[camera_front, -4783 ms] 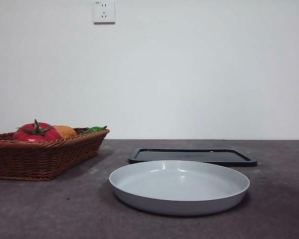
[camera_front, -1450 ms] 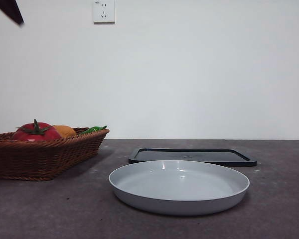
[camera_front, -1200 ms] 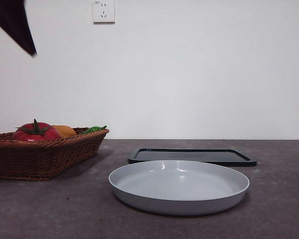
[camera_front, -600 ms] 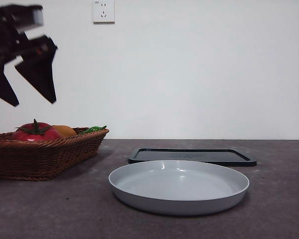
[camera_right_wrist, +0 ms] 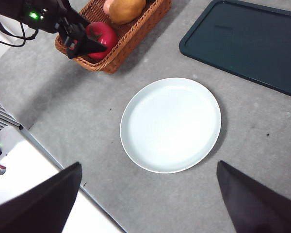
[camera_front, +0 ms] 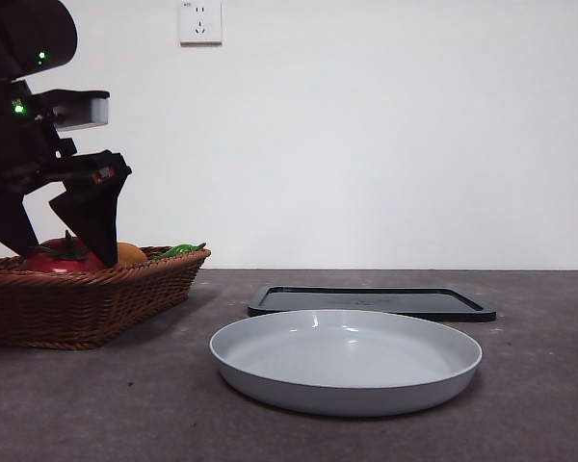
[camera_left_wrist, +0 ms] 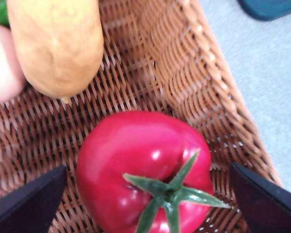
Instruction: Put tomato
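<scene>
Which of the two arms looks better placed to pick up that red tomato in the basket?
The left. Its open gripper hangs right over the glossy red tomato in the brown wicker basket, one jaw on each side. The right gripper is high above the round white plate, far from the basket.

Behind my table (camera_front: 96, 404), which has a grey speckled top, I see a plain white wall (camera_front: 385, 135) with one white power socket (camera_front: 200, 21).

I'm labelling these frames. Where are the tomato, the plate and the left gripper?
tomato (camera_left_wrist: 136, 160): left wrist view, red skin beside the calyx.
plate (camera_front: 347, 387): front view, near outer wall.
left gripper (camera_front: 60, 241): front view, midway between its fingertips.
</scene>
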